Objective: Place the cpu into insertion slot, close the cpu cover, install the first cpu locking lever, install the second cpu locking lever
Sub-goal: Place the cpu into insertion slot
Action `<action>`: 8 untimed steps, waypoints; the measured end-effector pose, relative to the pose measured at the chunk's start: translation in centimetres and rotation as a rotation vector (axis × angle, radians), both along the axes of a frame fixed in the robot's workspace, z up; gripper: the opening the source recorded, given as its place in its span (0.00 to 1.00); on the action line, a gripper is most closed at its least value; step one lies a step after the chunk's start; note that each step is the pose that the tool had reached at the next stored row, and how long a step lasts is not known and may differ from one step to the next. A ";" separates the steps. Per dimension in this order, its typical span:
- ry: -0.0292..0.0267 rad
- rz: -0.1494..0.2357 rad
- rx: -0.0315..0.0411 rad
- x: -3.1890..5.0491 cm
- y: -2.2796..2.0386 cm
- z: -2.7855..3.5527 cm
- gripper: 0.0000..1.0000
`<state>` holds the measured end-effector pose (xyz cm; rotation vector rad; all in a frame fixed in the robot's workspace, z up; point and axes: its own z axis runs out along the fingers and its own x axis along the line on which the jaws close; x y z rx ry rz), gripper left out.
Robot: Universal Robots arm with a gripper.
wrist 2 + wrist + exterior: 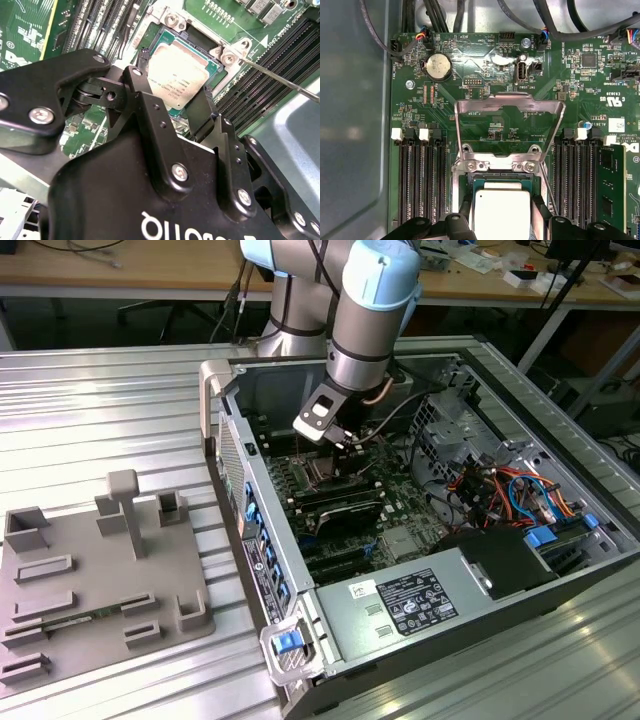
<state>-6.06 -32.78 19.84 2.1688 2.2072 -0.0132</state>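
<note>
The cpu [501,214] lies flat, metal top up, w/in the square of the insertion slot [197,36], edges parallel to the slot rim. Whether it is fully seated or just above the contacts: cannot tell. The gripper [173,82] is directly over it, approach axis approx. perpendicular to the board. Its fingers [140,64] press on two opposite edges of the cpu, i.e. pinching it, no gap visible at either side. The pinch axis runs across the slot toward the memory slots [417,180] on both sides; the other two cpu edges are free. The cpu is square, so no long axis. The governing relation is its alignment w/ the slot rim, which reads as square, no visible tilt. The cpu cover [510,103] stands open, raised on its hinge at the slot edge toward the coin battery [437,66], clear of the fingers. One locking lever [272,76], a thin bare rod, juts out from a slot corner, unlatched. In the exterior view the arm [375,300] reaches down into the open computer case [262,570] on a ribbed metal table [100,400]. A grey parts tray [90,580] sits on the exterior view's left, well apart.
</note>
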 end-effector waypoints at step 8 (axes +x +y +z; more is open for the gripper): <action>0.0000 0.000 0.0000 0.08 0.00 -0.01 0.55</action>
